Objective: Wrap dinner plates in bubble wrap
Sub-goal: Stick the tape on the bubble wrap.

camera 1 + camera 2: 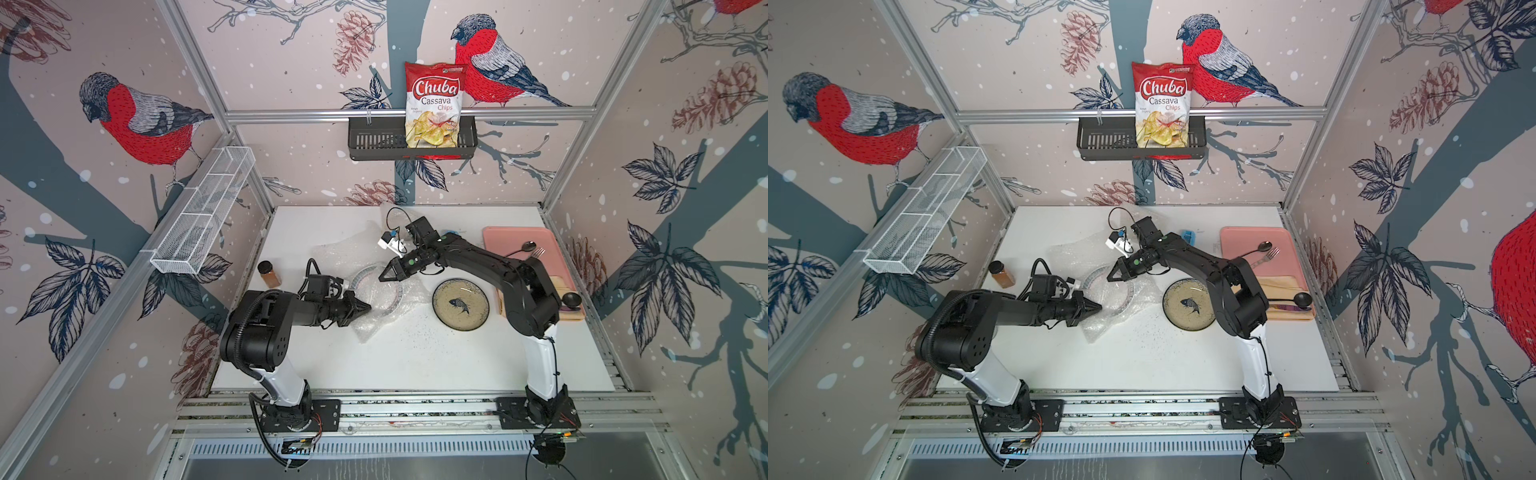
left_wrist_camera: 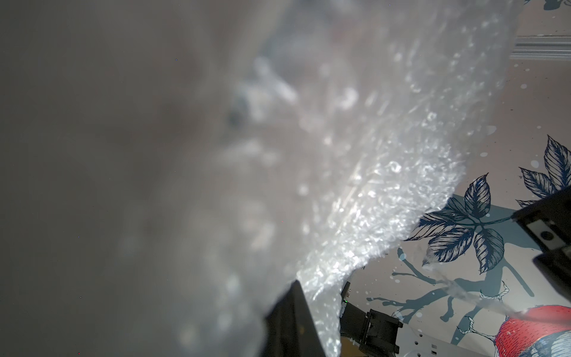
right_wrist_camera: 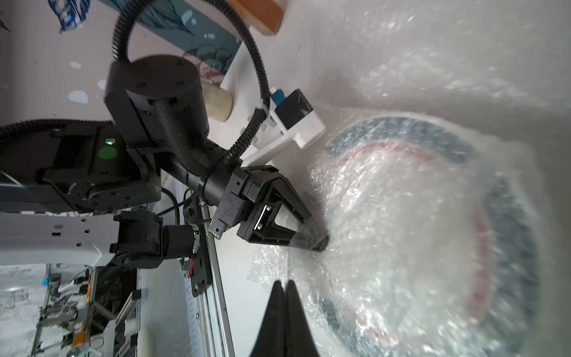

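White worktop point(image 1: 415, 365), walled in by bird-and-pinecone wallpaper, fills both top views. On it a round cream ceramic plate with a dark rim point(image 1: 388, 295) lies flat under a clear, crinkly bubble wrap sheet point(image 1: 368, 328), whose loose corner spills toward the front edge. The left hand point(image 1: 368, 308) is at the plate's near-left rim, jaws closed, tips pinching the wrap. The right hand point(image 1: 381, 277) hangs over the far-right rim, also closed, with nothing seen in it. A speckled cream plate with a dark fish point(image 1: 460, 304) sits bare just right of the wrapped one. A second crumpled sheet point(image 1: 340, 249) lies farther back.

From the left wrist, glinting wrap point(image 2: 386, 185) covers most of the frame, blurred up close; one black finger point(image 2: 290, 324) shows at its edge.

From the right wrist, the right hand point(image 3: 284, 282) has its fingers pressed together just beside the wrap. The left hand point(image 3: 321, 241) has its closed tips sunk into the film at the plate's rim. The plate point(image 3: 401, 131) shows a dark band and a thin red ring through the bubbles.
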`<move>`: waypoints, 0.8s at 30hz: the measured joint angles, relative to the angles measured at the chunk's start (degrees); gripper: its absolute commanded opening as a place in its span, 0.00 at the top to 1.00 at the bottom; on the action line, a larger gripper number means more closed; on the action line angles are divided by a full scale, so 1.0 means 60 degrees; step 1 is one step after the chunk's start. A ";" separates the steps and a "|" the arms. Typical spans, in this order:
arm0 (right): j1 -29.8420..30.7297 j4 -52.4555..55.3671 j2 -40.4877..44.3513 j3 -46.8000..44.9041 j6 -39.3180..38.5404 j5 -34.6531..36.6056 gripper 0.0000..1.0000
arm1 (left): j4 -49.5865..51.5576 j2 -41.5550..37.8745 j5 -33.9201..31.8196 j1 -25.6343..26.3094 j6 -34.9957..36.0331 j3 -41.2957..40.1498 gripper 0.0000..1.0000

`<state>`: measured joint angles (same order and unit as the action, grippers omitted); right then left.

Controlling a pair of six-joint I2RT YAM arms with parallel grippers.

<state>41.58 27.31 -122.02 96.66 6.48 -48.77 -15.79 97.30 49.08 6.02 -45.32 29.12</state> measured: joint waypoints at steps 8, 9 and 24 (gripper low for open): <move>0.0586 0.1453 -0.0929 0.0699 -0.0517 0.0102 1.00 | 0.0022 -0.0080 -0.0095 0.0000 -0.0135 -0.0040 1.00; 0.0619 0.1555 -0.0962 0.0699 -0.0532 0.0106 1.00 | 0.0022 -0.0076 -0.0095 0.0000 -0.0135 -0.0040 1.00; 0.0714 0.2382 -0.1931 0.1319 -0.0678 0.0506 0.99 | -0.0004 -0.0047 -0.0069 0.0000 -0.0164 -0.0040 1.00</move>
<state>45.87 41.60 -133.60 104.57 2.42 -45.74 -15.81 97.01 48.66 6.02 -46.30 28.88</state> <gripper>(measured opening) 0.047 0.034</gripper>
